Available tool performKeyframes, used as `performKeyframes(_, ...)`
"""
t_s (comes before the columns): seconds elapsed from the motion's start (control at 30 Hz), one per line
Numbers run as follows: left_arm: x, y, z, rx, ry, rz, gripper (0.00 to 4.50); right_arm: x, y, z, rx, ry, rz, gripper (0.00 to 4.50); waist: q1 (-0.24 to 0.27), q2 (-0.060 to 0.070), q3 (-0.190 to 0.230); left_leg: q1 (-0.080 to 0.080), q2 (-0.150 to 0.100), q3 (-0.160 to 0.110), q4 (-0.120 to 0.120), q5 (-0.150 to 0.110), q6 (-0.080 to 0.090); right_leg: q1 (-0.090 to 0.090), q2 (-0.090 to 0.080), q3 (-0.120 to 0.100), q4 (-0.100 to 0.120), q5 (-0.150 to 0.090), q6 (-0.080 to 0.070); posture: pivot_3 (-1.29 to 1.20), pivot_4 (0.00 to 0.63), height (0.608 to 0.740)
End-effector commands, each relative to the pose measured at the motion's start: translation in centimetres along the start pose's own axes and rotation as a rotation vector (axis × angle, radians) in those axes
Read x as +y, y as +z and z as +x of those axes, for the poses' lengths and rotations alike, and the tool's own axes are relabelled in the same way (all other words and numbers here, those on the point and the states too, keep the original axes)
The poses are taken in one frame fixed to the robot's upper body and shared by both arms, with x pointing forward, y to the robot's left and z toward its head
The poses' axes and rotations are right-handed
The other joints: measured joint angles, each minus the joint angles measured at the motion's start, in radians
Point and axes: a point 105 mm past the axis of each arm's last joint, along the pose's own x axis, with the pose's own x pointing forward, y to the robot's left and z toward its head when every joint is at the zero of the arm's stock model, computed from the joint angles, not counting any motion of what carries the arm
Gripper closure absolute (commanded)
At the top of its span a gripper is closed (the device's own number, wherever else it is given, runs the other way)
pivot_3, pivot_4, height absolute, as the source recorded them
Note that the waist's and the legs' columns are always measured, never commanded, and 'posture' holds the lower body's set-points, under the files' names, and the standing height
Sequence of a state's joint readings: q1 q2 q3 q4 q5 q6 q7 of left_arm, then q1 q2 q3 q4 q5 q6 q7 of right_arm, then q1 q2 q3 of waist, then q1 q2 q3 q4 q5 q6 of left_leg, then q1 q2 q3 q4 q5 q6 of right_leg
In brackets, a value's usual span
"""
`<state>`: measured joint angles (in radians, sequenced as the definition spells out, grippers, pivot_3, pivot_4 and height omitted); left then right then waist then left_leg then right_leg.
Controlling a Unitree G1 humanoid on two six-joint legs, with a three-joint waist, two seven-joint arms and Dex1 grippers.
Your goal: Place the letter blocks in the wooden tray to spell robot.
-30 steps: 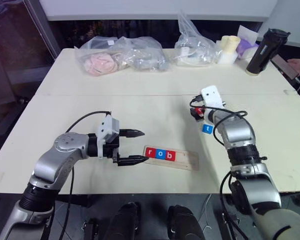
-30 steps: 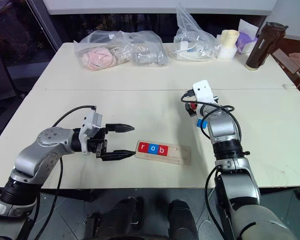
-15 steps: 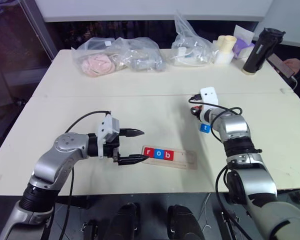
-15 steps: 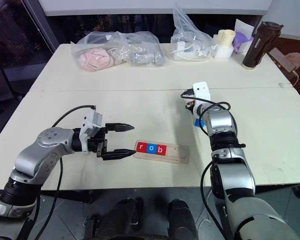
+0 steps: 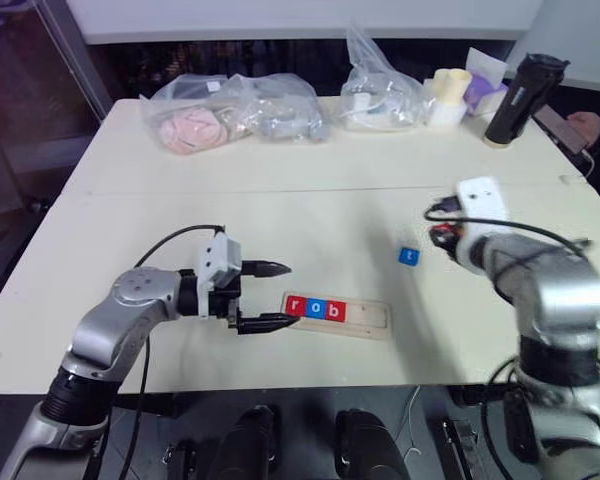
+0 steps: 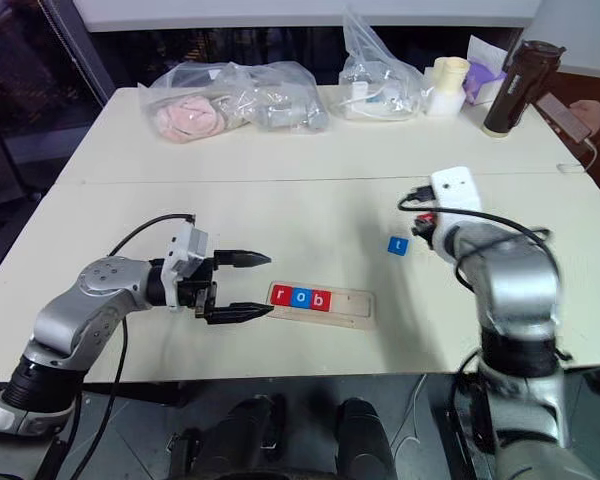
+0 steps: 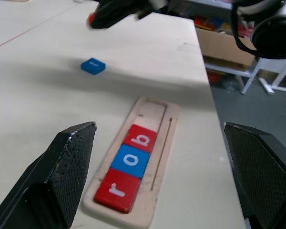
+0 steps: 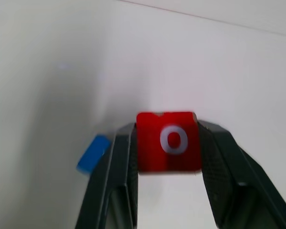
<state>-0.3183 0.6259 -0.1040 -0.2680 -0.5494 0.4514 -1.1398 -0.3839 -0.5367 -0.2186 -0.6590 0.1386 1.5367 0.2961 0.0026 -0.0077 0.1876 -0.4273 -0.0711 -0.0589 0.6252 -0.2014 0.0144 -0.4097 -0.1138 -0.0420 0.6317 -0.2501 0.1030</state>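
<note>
The right gripper (image 8: 168,143) pinches the red square "o" tile (image 8: 168,141), and the pale wooden tray's (image 5: 372,319) first empty slot — beside the red "b" tile (image 5: 331,310) — lies away from the left gripper (image 5: 270,295), whose fingers are spread at the tray's "r" end.

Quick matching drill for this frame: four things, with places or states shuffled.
Things:
1. red o block
2. blue t block
3. red r block
4. left pincer

States:
A. open, at the tray's end
B. loose on the table
C. first in the tray
D. held in the right pincer

Pairs: 1-D, 2-B, 3-C, 4-A
</note>
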Motion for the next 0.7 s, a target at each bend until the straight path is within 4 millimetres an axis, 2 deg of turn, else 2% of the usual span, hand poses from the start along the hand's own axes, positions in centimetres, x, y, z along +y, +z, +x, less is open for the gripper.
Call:
performKeyframes(0.03,-0.2,0.4,-0.2,-0.012,-0.025,0.03,0.0,1.4,-3.4,-2.7,0.038,0.027,0.02,3.32,0.009,0.001,0.001,0.0,0.0,0.0,-0.001,0.0,0.0,0.0,0.0,0.0,-0.001,-0.001,-0.001,0.0,0.15,0.738)
performKeyframes(0.2,0.0,0.7,-0.3,-0.016,-0.051,0.044,0.0,2.0,-6.0,-3.2,0.103,0.01,0.042,3.32,0.002,0.003,0.001,0.0,-0.001,0.004,0.004,-0.001,-0.001,0.0,-0.002,0.002,-0.002,0.0,-0.003,0.0,0.15,0.738)
performKeyframes(0.53,0.4,0.8,-0.4,-0.015,-0.039,0.05,0.0,2.5,-7.1,-2.5,0.157,0.0,0.073,3.32,0.01,0.003,0.002,-0.002,-0.002,0.003,0.001,0.0,0.0,-0.001,-0.003,0.002,-0.003,0.0,-0.003,0.0,0.15,0.738)
performKeyframes(0.6,0.4,0.7,-0.4,-0.014,-0.037,0.047,0.0,2.4,-7.0,-2.4,0.158,0.002,0.061,2.27,0.01,0.003,0.002,-0.002,-0.002,0.003,0.001,0.0,0.0,-0.001,-0.003,0.002,-0.003,0.0,-0.003,0.0,0.15,0.738)
performKeyframes(0.63,0.4,0.7,-0.3,-0.014,-0.036,0.047,0.0,2.3,-6.9,-2.4,0.159,0.003,0.058,1.91,0.01,0.003,0.002,-0.002,-0.002,0.003,0.001,0.0,0.0,-0.001,-0.003,0.002,-0.003,0.0,-0.003,0.0,0.15,0.738)
performKeyframes(0.7,0.3,0.6,-0.4,-0.011,-0.034,0.045,0.0,2.5,-5.3,-2.7,0.135,0.122,-0.041,0.83,0.009,0.004,0.002,-0.002,-0.001,0.003,0.002,0.0,0.0,-0.001,-0.003,0.001,-0.003,0.0,-0.003,0.0,0.15,0.738)
